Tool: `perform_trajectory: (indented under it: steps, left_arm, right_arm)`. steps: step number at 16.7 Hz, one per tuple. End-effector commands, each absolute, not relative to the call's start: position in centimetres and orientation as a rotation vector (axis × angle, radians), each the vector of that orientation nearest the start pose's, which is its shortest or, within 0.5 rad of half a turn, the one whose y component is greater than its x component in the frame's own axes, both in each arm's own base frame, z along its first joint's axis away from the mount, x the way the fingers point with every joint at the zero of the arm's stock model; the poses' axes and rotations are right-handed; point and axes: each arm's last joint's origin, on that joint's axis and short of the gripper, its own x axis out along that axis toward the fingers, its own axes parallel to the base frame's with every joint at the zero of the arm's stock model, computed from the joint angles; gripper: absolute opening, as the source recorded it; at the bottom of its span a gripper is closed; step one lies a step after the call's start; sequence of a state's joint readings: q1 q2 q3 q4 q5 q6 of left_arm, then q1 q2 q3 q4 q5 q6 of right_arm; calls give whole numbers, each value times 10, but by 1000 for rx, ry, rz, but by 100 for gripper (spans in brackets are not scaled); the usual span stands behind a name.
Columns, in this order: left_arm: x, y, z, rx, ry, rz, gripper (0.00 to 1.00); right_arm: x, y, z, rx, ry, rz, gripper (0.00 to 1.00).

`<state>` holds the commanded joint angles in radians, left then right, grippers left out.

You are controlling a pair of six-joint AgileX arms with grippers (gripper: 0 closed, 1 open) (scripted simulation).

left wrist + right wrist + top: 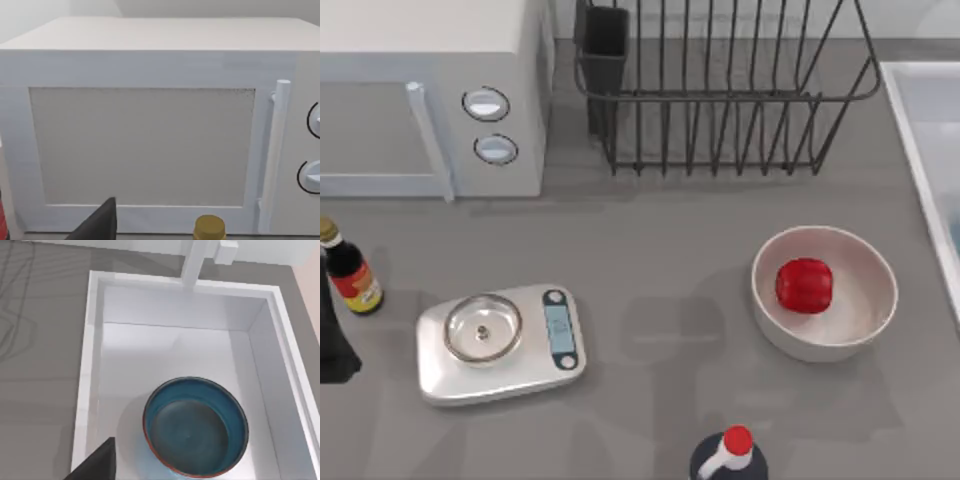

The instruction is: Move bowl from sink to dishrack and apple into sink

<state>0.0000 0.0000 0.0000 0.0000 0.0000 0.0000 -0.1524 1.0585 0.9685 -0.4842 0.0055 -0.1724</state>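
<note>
Grey table (pixel 660 250), microwave (pixel 430 90), dishrack (pixel 720 100), scale (pixel 500 342), white bowl (pixel 860 320), sauce bottle (pixel 350 275)

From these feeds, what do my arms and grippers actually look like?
Little of them is visible. Each wrist view shows a plain matte black, wedge-shaped finger tip, the left gripper's finger and the right gripper's finger. A black shape, probably the left arm, sits at the top view's left edge. No cables or markings.

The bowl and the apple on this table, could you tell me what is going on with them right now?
Nothing is being held yet. The teal bowl sits upright in the sink, with the right wrist camera looking down on it. The apple lies in a white bowl on the table's right side, in front of the dishrack. The left wrist camera faces the microwave at the table's left.
</note>
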Motion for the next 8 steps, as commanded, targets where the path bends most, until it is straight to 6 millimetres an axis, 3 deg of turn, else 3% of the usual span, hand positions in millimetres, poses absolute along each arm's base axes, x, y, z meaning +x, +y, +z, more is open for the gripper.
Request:
perform_trajectory:
  steps: [4,8]
  left_arm:
    - [106,-1,160,0,0,0,100]
    - [106,-1,160,0,0,0,100]
  right_arm:
    - [310,-66,319,-137,838,-103,100]
    - [387,-107,286,-105,1078,-82,100]
